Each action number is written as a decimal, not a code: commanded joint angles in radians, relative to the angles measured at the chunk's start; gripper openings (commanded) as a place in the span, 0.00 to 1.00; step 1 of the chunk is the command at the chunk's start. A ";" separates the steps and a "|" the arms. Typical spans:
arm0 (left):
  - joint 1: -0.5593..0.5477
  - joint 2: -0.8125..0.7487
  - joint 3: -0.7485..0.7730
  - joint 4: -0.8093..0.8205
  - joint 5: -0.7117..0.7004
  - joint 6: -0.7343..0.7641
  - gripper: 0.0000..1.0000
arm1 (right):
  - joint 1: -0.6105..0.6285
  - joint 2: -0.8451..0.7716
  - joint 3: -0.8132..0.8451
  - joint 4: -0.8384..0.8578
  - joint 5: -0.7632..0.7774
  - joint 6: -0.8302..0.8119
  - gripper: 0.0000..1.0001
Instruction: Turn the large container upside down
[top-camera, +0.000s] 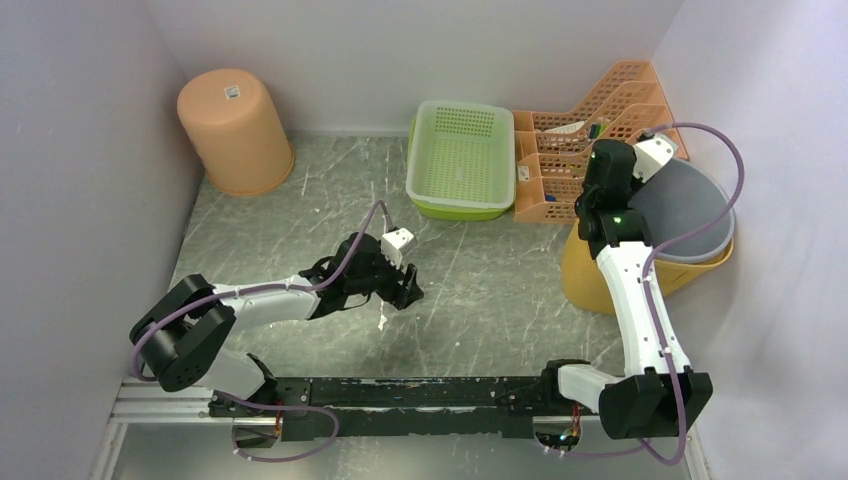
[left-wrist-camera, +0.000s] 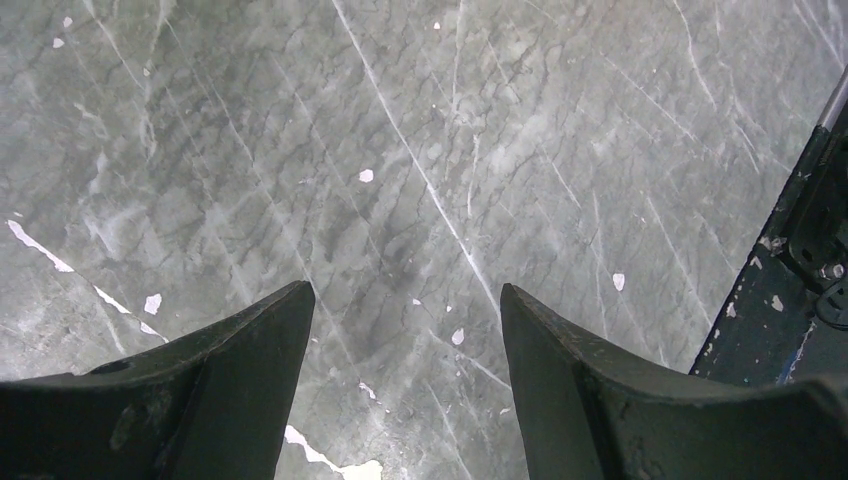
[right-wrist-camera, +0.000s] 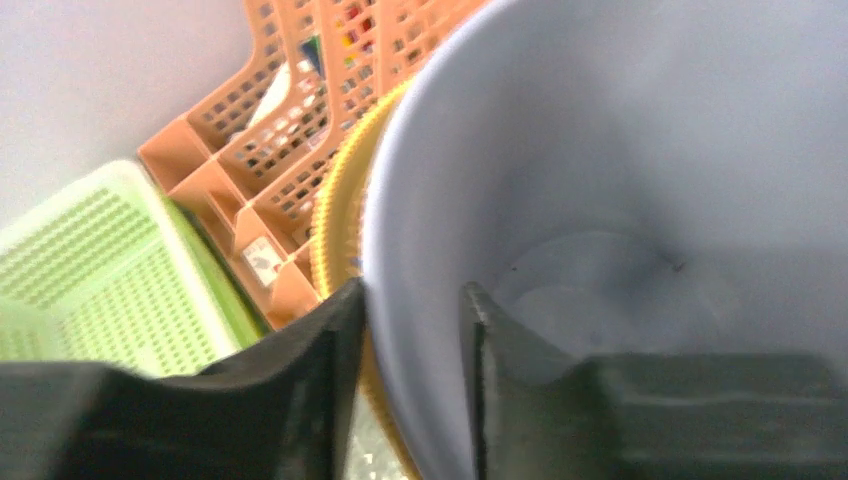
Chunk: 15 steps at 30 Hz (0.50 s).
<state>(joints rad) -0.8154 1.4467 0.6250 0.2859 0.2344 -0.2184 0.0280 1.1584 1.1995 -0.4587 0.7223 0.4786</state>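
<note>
**Q:** What lies nearest the arm bases?
**A:** The left gripper (left-wrist-camera: 405, 290), held low over the marbled table (top-camera: 480, 300). Its jaws are spread wide and hold nothing.

**Q:** Where is the task's object?
**A:** At the right side, near the wall. The large yellow container (top-camera: 590, 275) sits tilted with its mouth still upward, and a grey tub (top-camera: 690, 205) is nested inside it. The right gripper (right-wrist-camera: 410, 290) is closing on the grey rim, with one finger outside the grey wall and the other inside the grey tub.

**Q:** And farther back?
**A:** A green basket (top-camera: 460, 150) sits beside an orange slotted organiser (top-camera: 560, 150) along the rear wall. An orange bucket (top-camera: 235, 130) stands mouth-down in the far left corner.
</note>
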 joint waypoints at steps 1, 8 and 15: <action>-0.009 -0.034 -0.010 0.013 -0.013 -0.007 0.80 | -0.022 0.015 -0.037 -0.140 -0.013 -0.039 0.19; -0.009 -0.035 -0.012 0.000 -0.023 -0.001 0.80 | -0.022 0.000 0.030 -0.161 -0.008 -0.046 0.00; -0.011 -0.071 -0.013 -0.017 -0.039 0.007 0.80 | -0.022 -0.028 0.242 -0.236 -0.083 -0.058 0.00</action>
<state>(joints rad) -0.8158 1.4212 0.6231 0.2691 0.2214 -0.2184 0.0093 1.1545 1.3144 -0.6083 0.6720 0.4259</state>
